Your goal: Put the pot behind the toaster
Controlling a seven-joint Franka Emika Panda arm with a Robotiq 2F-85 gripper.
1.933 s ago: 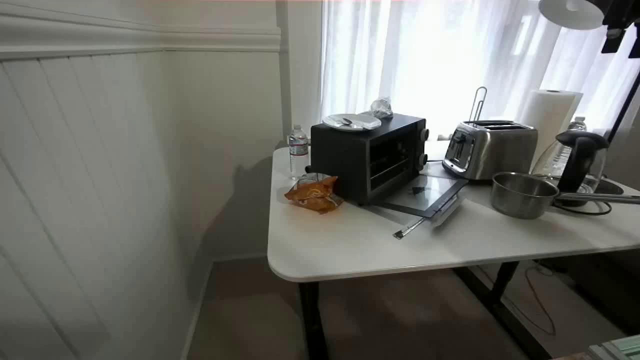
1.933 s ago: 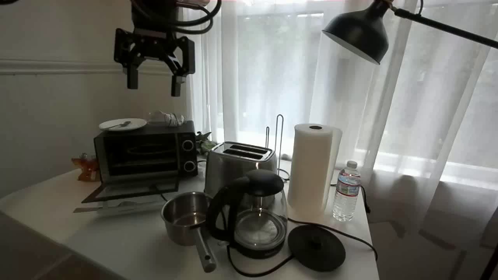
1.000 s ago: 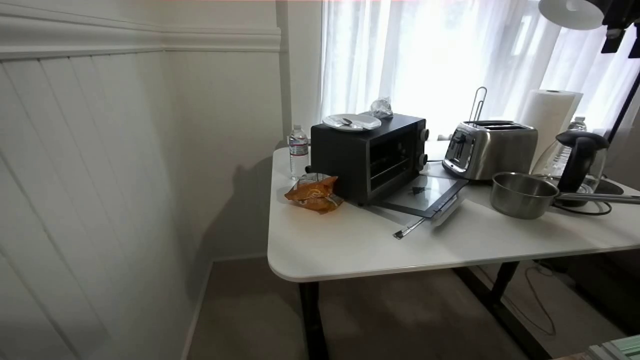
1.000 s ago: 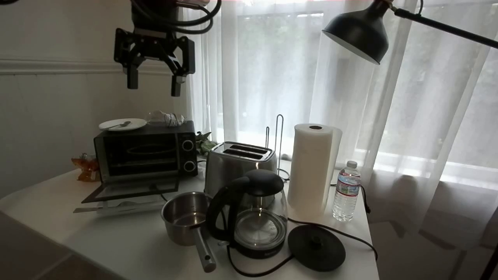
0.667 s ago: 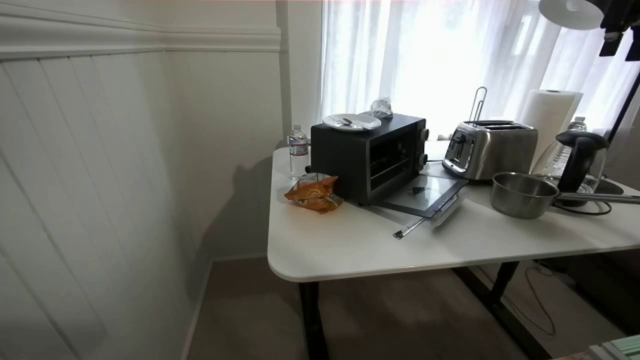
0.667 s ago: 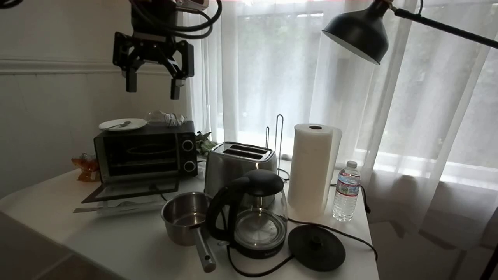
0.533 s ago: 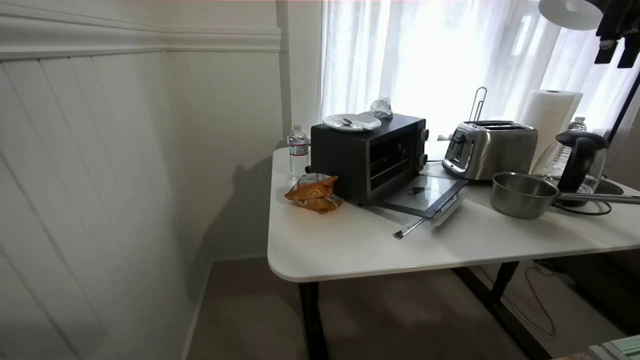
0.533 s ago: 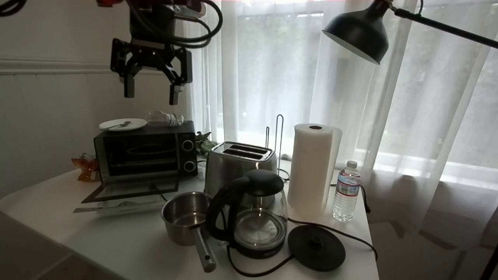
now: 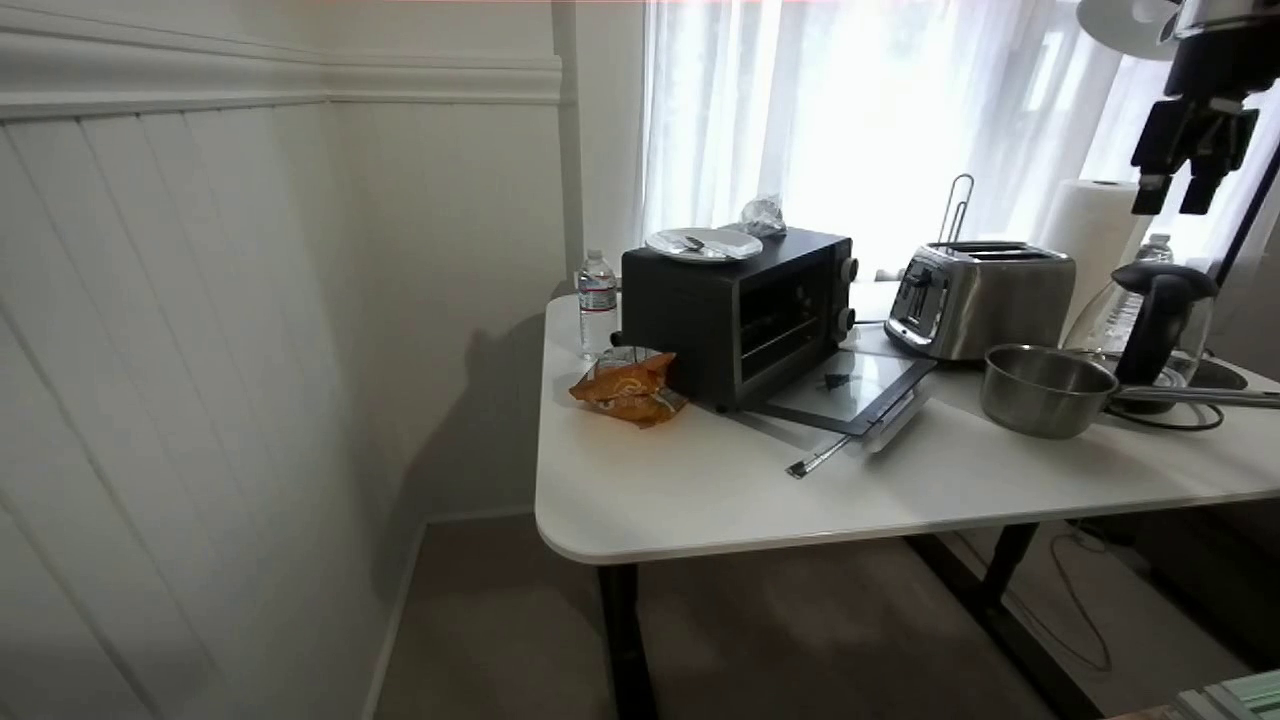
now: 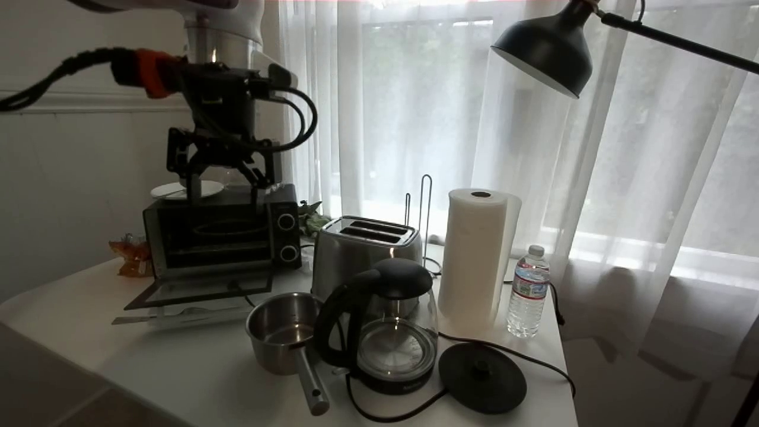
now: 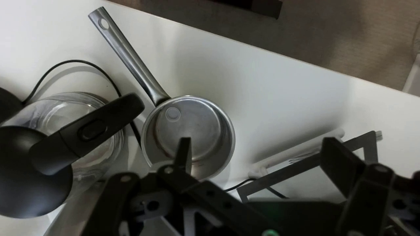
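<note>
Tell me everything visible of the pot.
The pot is round and low-walled, of silver-looking metal, lidless, with one straight handle holed near its end. A small round mark, perhaps a reflection, shows on its inside bottom. It stands upright on the white table, between the open oven door and glass kettle, in front of the toaster in both exterior views. The open jaws are apart from it; whether the kettle touches it cannot be told.

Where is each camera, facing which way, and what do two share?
An exterior view: in front of the table, facing oven and curtain; pincer and arm at upper right.
An exterior view: at the kettle end, facing toaster and oven; arm and pincer at upper left.
Wrist view: on the arm, facing down at pot; fingers at bottom.
Both exterior views share pot, toaster, kettle, oven.
</note>
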